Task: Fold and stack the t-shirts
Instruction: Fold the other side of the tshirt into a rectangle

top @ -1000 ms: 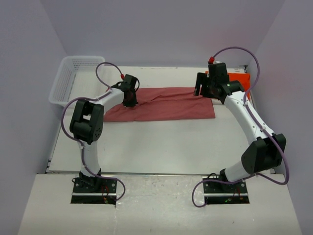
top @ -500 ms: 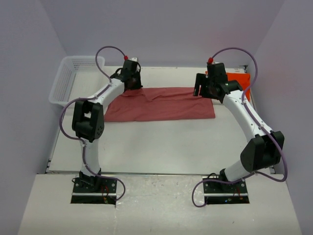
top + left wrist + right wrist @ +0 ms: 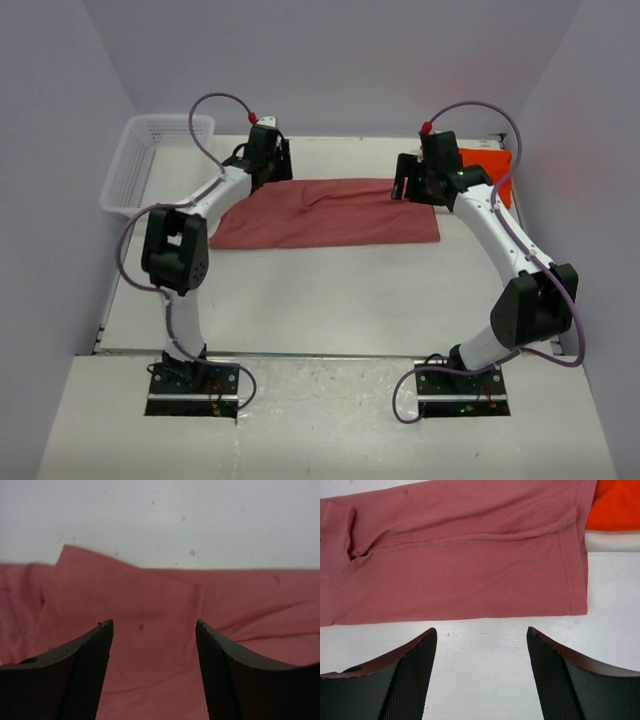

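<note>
Rose-red t-shirt (image 3: 330, 212) | soft cloth, long creased rectangle | orange t-shirt (image 3: 490, 163) beside

Your rose-red t-shirt (image 3: 330, 212) is soft matt cloth with a raised stitched hem. The orange t-shirt (image 3: 495, 163), at the far right corner of the table (image 3: 330, 295), looks the same matt knit. The table is smooth matt white. The basket (image 3: 135, 165) is white plastic mesh. The right gripper (image 3: 481, 628) has dark fingers (image 3: 410, 680) with finely dimpled faces.
</note>
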`<state>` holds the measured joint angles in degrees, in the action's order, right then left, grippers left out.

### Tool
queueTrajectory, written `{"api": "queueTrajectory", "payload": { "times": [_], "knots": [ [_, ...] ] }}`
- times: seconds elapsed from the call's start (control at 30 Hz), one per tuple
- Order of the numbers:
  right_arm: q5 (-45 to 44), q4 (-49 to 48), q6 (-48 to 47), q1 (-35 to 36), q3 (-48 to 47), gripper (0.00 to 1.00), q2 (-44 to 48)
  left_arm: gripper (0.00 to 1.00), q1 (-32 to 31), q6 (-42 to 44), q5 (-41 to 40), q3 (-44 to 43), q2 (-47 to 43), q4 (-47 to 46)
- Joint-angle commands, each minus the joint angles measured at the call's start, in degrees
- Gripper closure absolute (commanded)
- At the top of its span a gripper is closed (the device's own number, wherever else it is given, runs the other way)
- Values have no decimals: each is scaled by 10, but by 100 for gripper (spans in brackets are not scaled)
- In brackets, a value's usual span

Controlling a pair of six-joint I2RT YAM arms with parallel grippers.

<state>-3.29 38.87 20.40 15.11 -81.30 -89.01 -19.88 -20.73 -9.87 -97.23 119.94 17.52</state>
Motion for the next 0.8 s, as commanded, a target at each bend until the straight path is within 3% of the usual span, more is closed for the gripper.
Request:
{"api": "queueTrajectory", "payload": {
  "times": [0.0,0.1,0.13,0.17,0.2,0.23,0.33,0.5,0.77],
  "knots": [
    [13,-10,7,4,-18,27,-11,33,2,-65,-55,87,-137,-38],
    [18,-6,5,4,-30,29,-28,72,3,-136,-35,182,-220,-16],
    [20,7,6,4,-35,46,-41,100,3,-159,-36,195,-229,-5],
    [22,10,6,4,-40,68,-46,100,3,-166,-37,216,-235,16],
    [27,8,5,4,-35,97,-49,100,3,-168,-31,223,-242,23],
    [30,-3,8,4,-30,100,-51,100,3,-168,-33,226,-241,31],
    [72,-4,20,4,-37,100,-86,100,4,-155,-51,223,-222,58],
    [83,2,38,22,-80,100,-172,100,12,-150,-57,144,-136,118],
    [72,-12,63,47,-98,100,-249,100,29,-157,-47,144,-79,103]
  ]
}}
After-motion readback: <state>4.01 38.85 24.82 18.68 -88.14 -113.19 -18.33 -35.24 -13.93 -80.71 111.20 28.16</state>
